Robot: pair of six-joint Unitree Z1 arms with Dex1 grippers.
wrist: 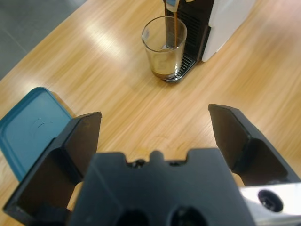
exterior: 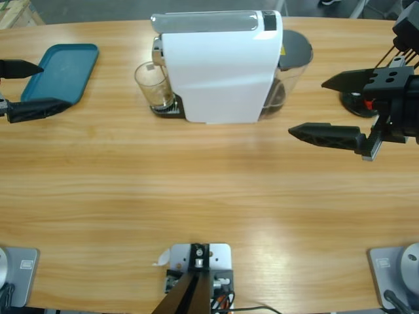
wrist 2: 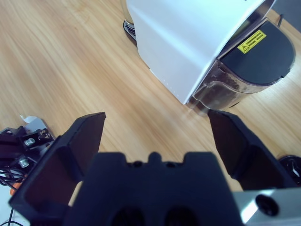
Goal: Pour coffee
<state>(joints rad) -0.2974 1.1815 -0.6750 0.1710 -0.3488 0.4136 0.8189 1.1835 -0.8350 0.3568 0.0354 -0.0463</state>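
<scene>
Coffee machine [exterior: 219,65] sits at the far middle of the counter [exterior: 196,190], white body, dark water tank [wrist 2: 244,66] at its back end with a yellow warning sticker [wrist 2: 251,41] on the lid. A clear glass [wrist: 164,47] stands on the machine's drip tray [wrist: 181,70], right under the spout. Coffee [wrist: 163,74] is in the glass — a thin brown layer at the bottom, with a dark stream [wrist: 175,30] running down from the spout into it. Left end effector [exterior: 26,88] is at the counter's left edge, jaws spread wide, nothing held; it points toward the glass but is well apart from it. A teal tray [exterior: 62,70] lies flat just beside it, one black finger [exterior: 36,109] overlapping the tray's near corner in the high view — can't tell if it touches. Right end effector [exterior: 334,108] comes in from the right edge, jaws also wide open and empty, aimed at the tank end of the machine, near it but not touching. Both end effectors hang above the counter.
</scene>
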